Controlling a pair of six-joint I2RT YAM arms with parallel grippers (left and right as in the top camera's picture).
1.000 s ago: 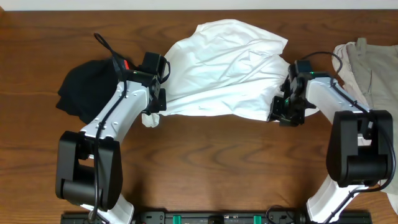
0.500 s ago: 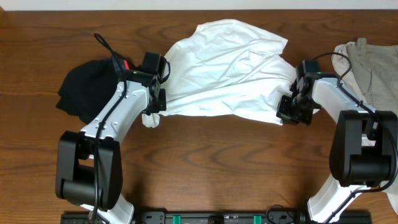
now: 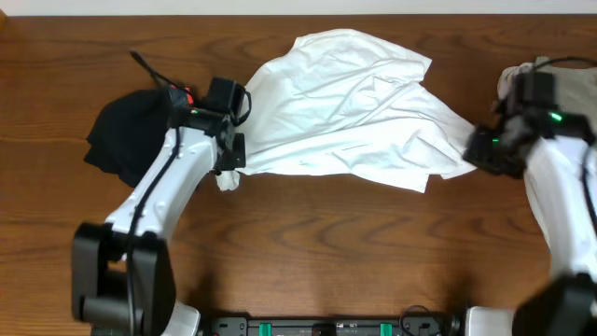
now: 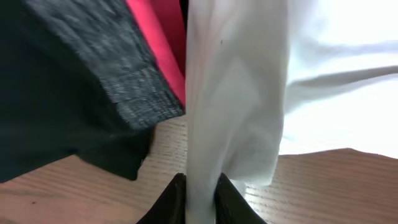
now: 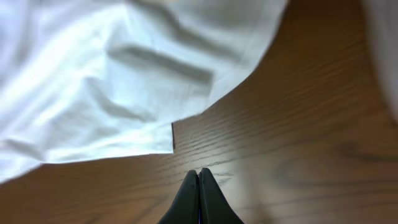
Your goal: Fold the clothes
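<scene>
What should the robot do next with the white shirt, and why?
Probably open the right gripper and reach for the near corner of the thin white T-shirt: its fingers are shut on nothing, while the left gripper pinches the other side.

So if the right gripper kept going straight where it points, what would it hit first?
Likely the shirt, whose edge lies just ahead of the right gripper, past a strip of bare table. Depth is unclear; it might touch the wood first.
</scene>
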